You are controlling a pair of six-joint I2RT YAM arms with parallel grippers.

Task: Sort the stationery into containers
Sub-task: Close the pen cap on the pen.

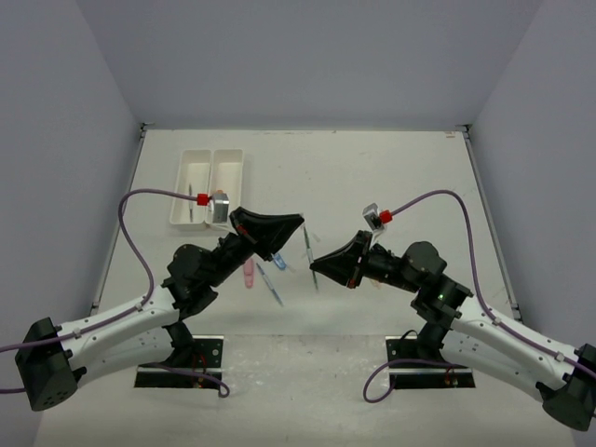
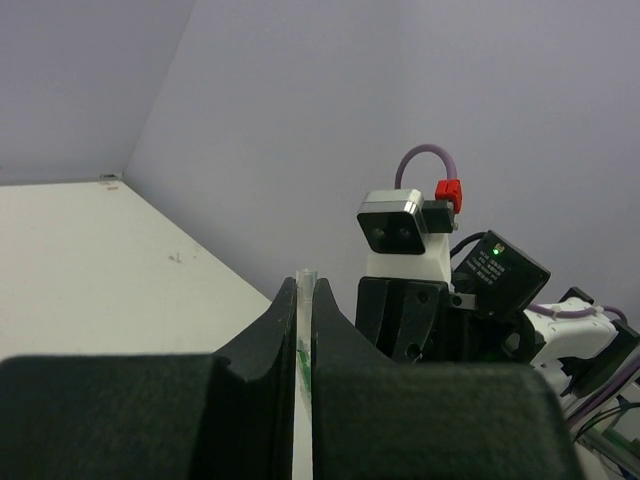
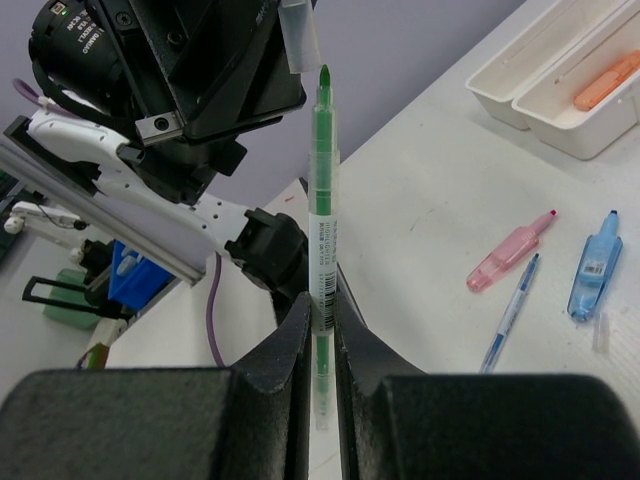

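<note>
The green pen [image 3: 322, 200] is gripped upright a little below its middle by the narrow-set right tool [image 3: 322, 312]. Its bare felt tip points toward the left tool [image 2: 305, 295], which is closed on a clear cap [image 3: 297, 35]. Both are held in the air above the table [image 3: 430, 190], well apart from the white trays [image 3: 520, 98], in which only an orange piece [image 3: 605, 80] is seen from the right wrist. The cap sits just beside the tip rather than in line with it. If the two are brought together as they stand, the tip could be pressed against the cap's rim and crushed, or the pen could be levered sideways in its grip. The cap appears to be pinched over a thin stretch and could be squeezed out, to be lost among the pink marker [image 3: 510, 257] and blue pen [image 3: 510, 318] lying loose on the table. If left uncapped, the pen could mark a tray.
</note>
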